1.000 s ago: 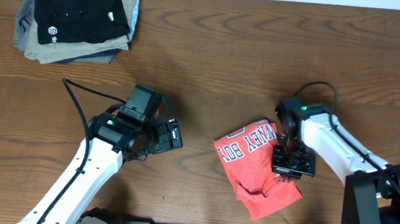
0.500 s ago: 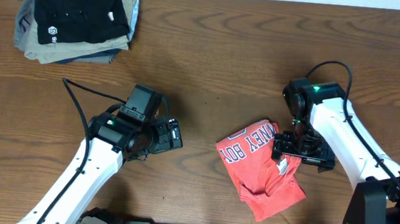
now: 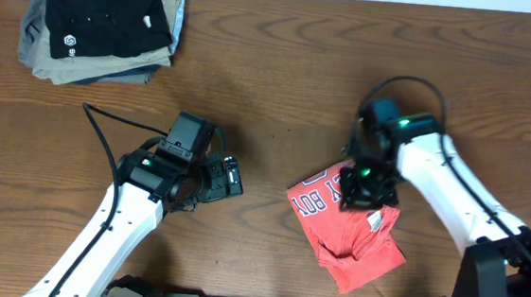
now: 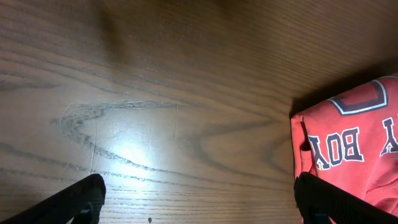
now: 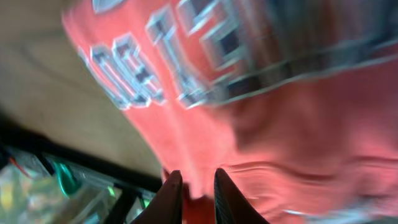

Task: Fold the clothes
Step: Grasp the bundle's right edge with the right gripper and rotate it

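Coral-red short-sleeved cotton T-shirt with white-outlined navy block lettering (image 3: pixel 349 239) is judged at risk of being bunched further. No red cloth is held between the narrow jaws of the right gripper (image 5: pixel 194 186), so a lift from here would likely raise nothing and leave the T-shirt crumpled. A slip out of the pinch is also possible, as little fabric appears caught; the wrist view is smeared, so the depth of the bite cannot be told. No hold is provided: the left gripper (image 3: pixel 232 179) is spread fully wide over the bare wood-grain table (image 4: pixel 155 93) and nothing is touched, so the cloth cannot be tensioned and a fold line may come out skewed.

T-shirt state: crumpled, not laid flat. Lettering is partly shown and partly tucked under, with a rumpled ridge below it. Sleeves and hem cannot be told apart.

Location: well apart from the stack of folded garments topped by a black shirt (image 3: pixel 104 22), diagonally across the table from it, on the robot's side. The left gripper is placed between that stack and the T-shirt. The right gripper is farther from the stack again, above the T-shirt.
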Robot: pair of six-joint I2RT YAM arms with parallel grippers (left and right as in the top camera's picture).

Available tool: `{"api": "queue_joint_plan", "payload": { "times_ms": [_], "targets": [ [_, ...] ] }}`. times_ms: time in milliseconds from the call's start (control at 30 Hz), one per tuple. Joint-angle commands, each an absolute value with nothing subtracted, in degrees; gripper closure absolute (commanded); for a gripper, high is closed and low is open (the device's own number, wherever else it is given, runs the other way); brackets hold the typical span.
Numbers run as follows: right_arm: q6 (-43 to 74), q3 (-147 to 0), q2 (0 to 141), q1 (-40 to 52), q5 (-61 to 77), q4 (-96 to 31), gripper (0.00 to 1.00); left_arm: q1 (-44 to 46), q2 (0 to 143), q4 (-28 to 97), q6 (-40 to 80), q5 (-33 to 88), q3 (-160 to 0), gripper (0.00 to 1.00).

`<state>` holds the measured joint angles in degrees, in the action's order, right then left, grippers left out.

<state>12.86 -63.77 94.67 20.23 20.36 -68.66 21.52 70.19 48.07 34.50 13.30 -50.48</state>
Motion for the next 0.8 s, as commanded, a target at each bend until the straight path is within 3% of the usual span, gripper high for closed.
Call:
{"api": "queue_joint_plan", "payload": {
  "times_ms": [0,200,333,767],
  "targets": [
    [14.39,-59.75,93.97,24.36,22.31,-68.31,0.83,21.32,70.41,48.14,34.33,12.56,-50.85,0.02],
    [20.01,-50.63,93.97,29.93,22.31,-65.06,0.83,21.32,70.41,48.16,34.33,12.56,-50.85,0.02],
    [24.53,-45.87,93.97,31.2,22.31,-64.05,0.99,21.34,70.41,48.18,34.33,12.56,-50.85,0.02],
    [26.35,-54.08,88.88,30.15,14.48,-77.97,0.99,21.34,70.41,48.75,34.09,12.56,-50.85,0.02]
  ]
}}
